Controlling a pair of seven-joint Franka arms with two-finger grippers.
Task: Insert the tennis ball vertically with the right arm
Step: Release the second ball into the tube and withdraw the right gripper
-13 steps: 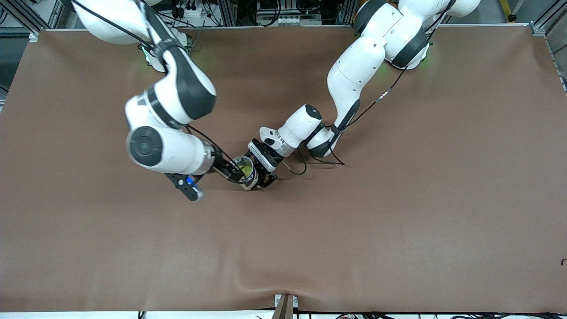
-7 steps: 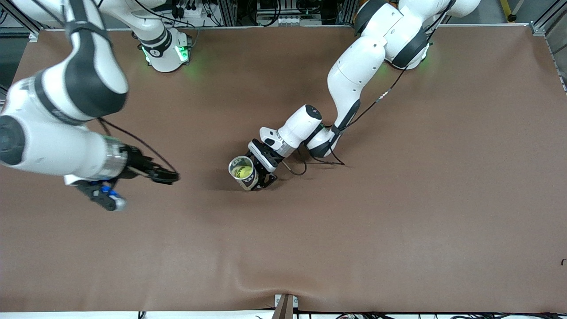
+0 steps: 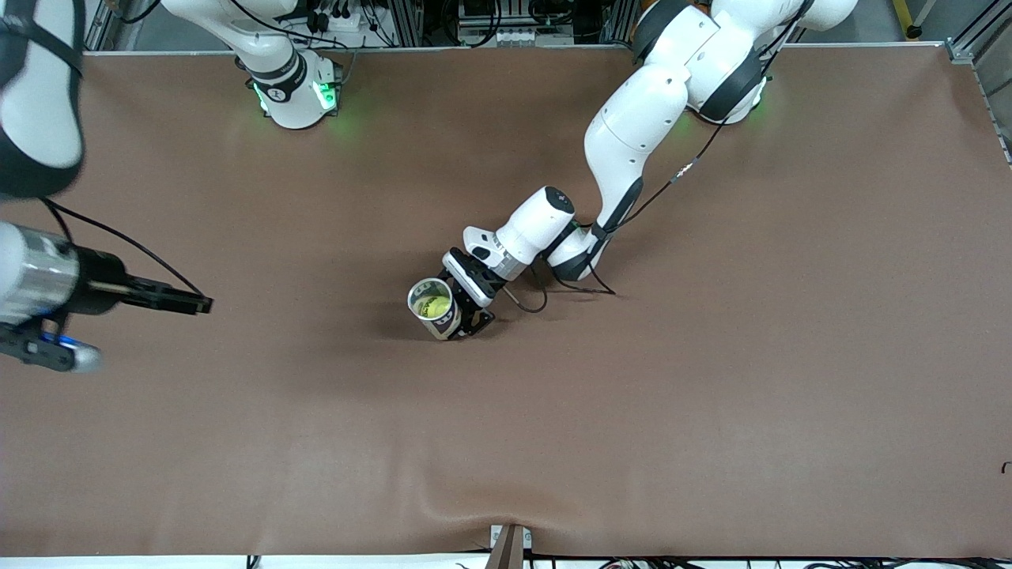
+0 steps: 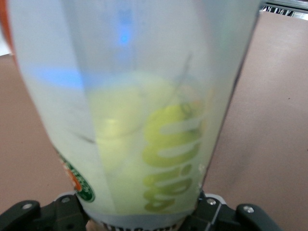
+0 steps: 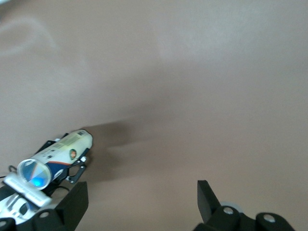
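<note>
A clear tennis ball can (image 3: 437, 308) stands open end up on the brown table, and my left gripper (image 3: 457, 319) is shut on its lower part. A yellow-green tennis ball (image 3: 432, 303) lies inside the can. The left wrist view is filled by the can wall (image 4: 134, 72), with the ball (image 4: 139, 144) showing through it and the left gripper (image 4: 139, 224) clamped at its base. My right gripper (image 3: 204, 304) hangs open and holds nothing, over bare table toward the right arm's end. The right wrist view shows its open jaws (image 5: 142, 190) and the can (image 5: 62, 149) far off.
The brown mat (image 3: 632, 411) covers the whole table. A black cable (image 3: 553, 288) from the left arm lies on the mat beside its wrist. The right arm's large elbow (image 3: 39, 95) hangs over the table corner at its own end.
My right gripper has drawn back from the can's mouth toward the right arm's end of the table, staying open. The ball stays in the can. The left arm has not moved.
</note>
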